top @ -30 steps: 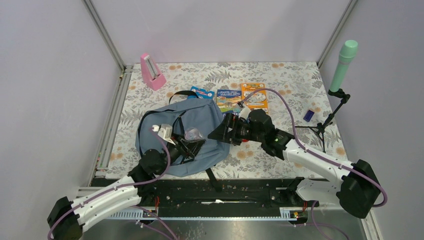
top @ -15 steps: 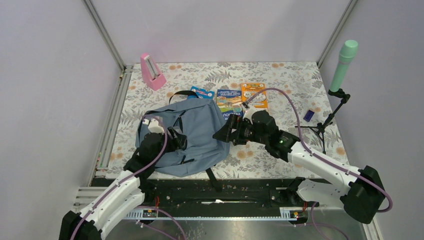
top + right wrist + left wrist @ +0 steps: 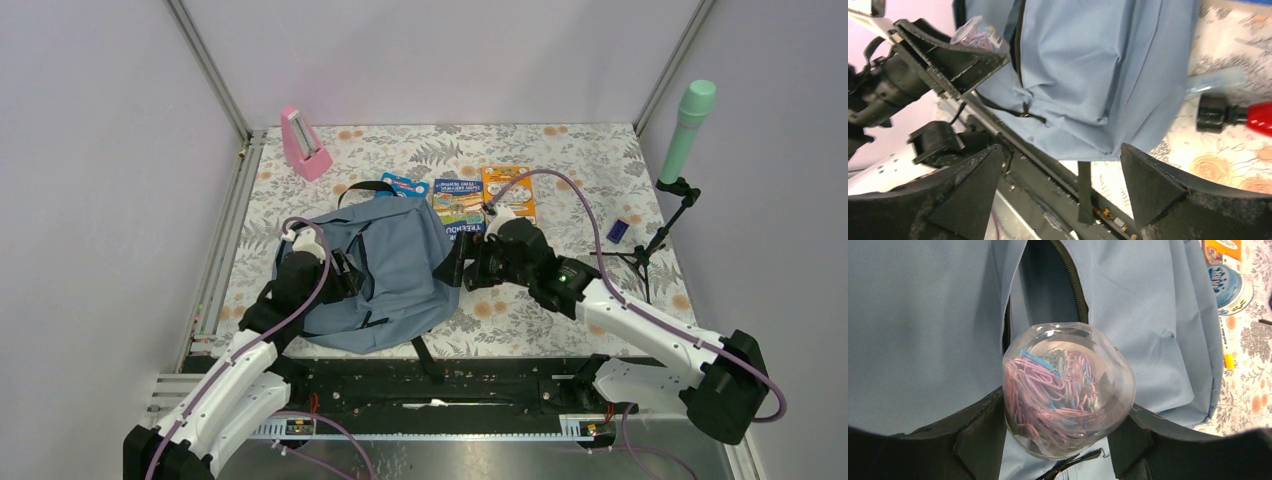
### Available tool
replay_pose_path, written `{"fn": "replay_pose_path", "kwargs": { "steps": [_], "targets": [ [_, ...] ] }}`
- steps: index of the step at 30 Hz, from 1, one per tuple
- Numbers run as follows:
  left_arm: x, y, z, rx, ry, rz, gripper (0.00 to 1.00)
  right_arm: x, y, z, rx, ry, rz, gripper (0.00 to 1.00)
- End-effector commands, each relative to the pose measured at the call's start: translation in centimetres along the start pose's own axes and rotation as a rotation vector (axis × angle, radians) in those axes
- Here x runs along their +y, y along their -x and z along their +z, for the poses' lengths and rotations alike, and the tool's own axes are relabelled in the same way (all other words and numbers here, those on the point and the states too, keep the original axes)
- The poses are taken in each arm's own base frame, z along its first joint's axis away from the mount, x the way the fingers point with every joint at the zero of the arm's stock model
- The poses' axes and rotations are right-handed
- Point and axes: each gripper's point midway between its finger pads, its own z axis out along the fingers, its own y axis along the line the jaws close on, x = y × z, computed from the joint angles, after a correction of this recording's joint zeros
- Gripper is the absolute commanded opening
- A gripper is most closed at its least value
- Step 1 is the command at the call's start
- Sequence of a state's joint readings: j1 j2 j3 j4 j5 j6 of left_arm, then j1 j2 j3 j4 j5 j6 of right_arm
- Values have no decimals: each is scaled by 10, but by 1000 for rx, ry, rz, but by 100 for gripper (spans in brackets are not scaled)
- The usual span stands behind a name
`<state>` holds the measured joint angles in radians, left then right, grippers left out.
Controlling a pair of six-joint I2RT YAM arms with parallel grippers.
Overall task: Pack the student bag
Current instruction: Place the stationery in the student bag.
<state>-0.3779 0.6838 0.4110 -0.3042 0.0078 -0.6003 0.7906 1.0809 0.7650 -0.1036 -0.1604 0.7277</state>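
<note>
The student bag (image 3: 395, 265) is a grey-blue backpack lying flat on the floral table, its black zipper opening (image 3: 1068, 285) parted. My left gripper (image 3: 345, 275) is over the bag's left part. It is shut on a clear round container of pink and blue paper clips (image 3: 1068, 390), held just above the fabric near the opening. My right gripper (image 3: 455, 262) is open and empty at the bag's right edge. In the right wrist view (image 3: 1060, 150) its jaws stand wide apart beside the bag (image 3: 1088, 65), with the paper clip container (image 3: 979, 31) visible across from it.
Two booklets (image 3: 458, 200) (image 3: 508, 190) and a blue round package (image 3: 403, 185) lie behind the bag. A pink metronome (image 3: 303, 143) stands at back left. A green microphone on a stand (image 3: 685, 130) and a small blue item (image 3: 618, 230) are at right. A red object (image 3: 1243, 112) lies by my right gripper.
My left arm has swung left and carried the paper clip container from the bag's middle to its left part. My right gripper has drawn a little closer to the bag's right edge.
</note>
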Motion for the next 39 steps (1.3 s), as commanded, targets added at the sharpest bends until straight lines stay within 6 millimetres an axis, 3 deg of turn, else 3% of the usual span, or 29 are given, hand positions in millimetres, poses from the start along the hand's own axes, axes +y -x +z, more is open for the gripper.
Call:
{"fn": "replay_pose_path", "kwargs": {
  "steps": [1, 4, 12, 17, 25, 32, 34, 39],
  "targets": [
    [-5, 20, -9, -40, 2, 6, 4, 15, 32, 4, -76, -87, -237, 93],
    [-2, 26, -9, -53, 15, -6, 4, 33, 26, 24, -45, -105, -337, 91],
    [2, 35, -16, -85, 28, -23, 3, 71, -6, 103, 79, -111, -447, 81],
    [10, 37, -17, -114, 63, -33, 3, 80, -23, 136, 141, -110, -482, 78],
    [6, 35, -14, -112, 34, -49, 1, 57, -30, 164, 178, -242, -537, 71],
    [5, 35, -14, -101, 33, -39, 1, 43, -26, 180, 163, -329, -571, 53],
    [5, 35, -14, -99, 34, -37, 1, 44, -24, 182, 158, -334, -578, 44],
    [1, 33, -12, -75, 18, -25, 1, 48, -14, 178, 126, -339, -584, 12]
  ]
}}
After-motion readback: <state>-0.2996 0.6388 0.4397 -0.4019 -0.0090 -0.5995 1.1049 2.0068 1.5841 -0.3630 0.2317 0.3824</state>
